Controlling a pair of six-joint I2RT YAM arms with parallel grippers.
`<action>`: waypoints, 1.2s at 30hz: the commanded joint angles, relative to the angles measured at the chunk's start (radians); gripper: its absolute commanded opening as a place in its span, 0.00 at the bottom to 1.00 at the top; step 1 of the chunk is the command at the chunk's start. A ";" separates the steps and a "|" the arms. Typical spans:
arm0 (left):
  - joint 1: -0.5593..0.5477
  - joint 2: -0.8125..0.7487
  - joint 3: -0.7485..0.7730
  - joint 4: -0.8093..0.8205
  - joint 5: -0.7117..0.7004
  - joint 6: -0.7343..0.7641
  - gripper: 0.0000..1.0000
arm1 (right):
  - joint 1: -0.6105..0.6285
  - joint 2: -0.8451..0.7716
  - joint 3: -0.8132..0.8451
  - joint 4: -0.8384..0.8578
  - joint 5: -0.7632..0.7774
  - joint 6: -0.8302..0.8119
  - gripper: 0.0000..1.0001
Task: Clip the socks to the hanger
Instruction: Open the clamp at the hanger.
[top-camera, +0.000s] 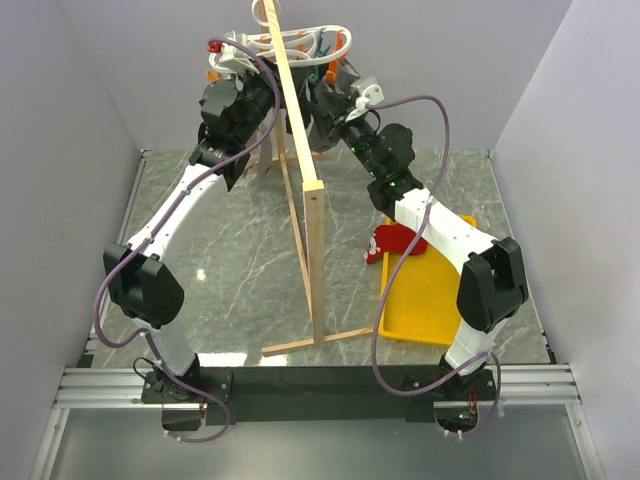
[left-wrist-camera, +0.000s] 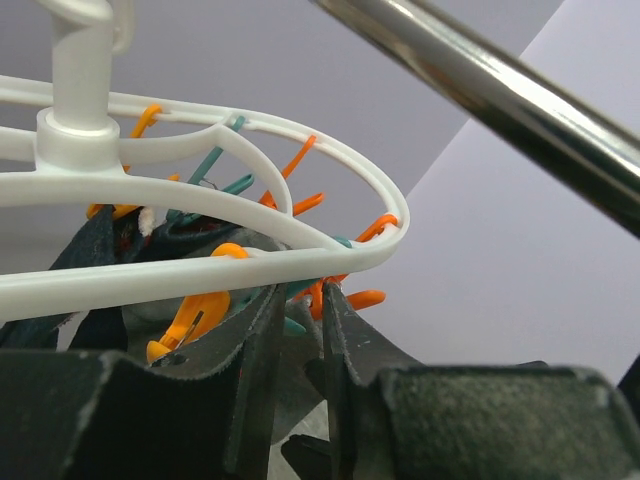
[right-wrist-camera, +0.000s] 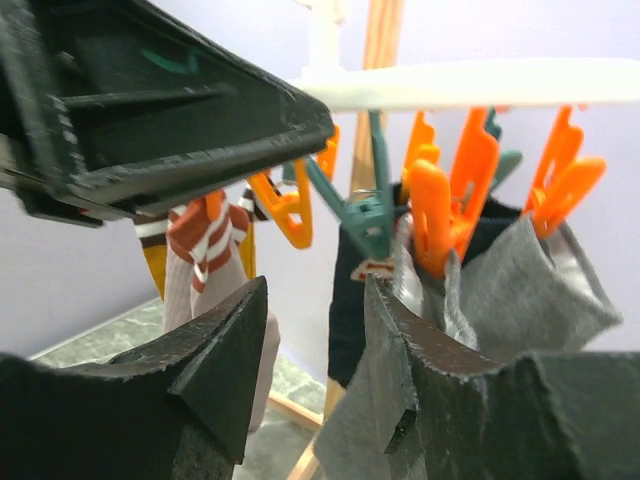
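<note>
The white hanger (top-camera: 290, 45) with orange and teal clips hangs at the top of the wooden rack; its rings fill the left wrist view (left-wrist-camera: 200, 195). One red sock (top-camera: 388, 243) lies at the left edge of the yellow tray. A small red bit (top-camera: 213, 46) shows at the hanger's left side. My left gripper (top-camera: 243, 75) (left-wrist-camera: 305, 290) is just under the ring, its jaws a narrow gap apart on an orange clip (left-wrist-camera: 322, 298). My right gripper (top-camera: 330, 95) (right-wrist-camera: 317, 285) is open and empty below the clips, beside a hanging grey sock (right-wrist-camera: 520, 290).
The tall wooden rack (top-camera: 305, 190) stands between the arms. The yellow tray (top-camera: 430, 290) sits at the right. A mustard striped sock (right-wrist-camera: 195, 240) and dark socks hang from the hanger. A blurred bar (left-wrist-camera: 500, 80) crosses above the left gripper.
</note>
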 joint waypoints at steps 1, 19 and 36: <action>0.008 -0.053 0.053 0.018 0.003 -0.012 0.27 | 0.005 -0.017 0.056 0.085 -0.056 -0.016 0.51; 0.020 -0.081 0.030 0.018 0.021 -0.020 0.28 | 0.009 0.084 0.154 0.085 0.005 -0.104 0.63; 0.028 -0.096 0.010 0.013 0.020 -0.026 0.29 | 0.010 0.135 0.155 0.266 -0.032 -0.014 0.56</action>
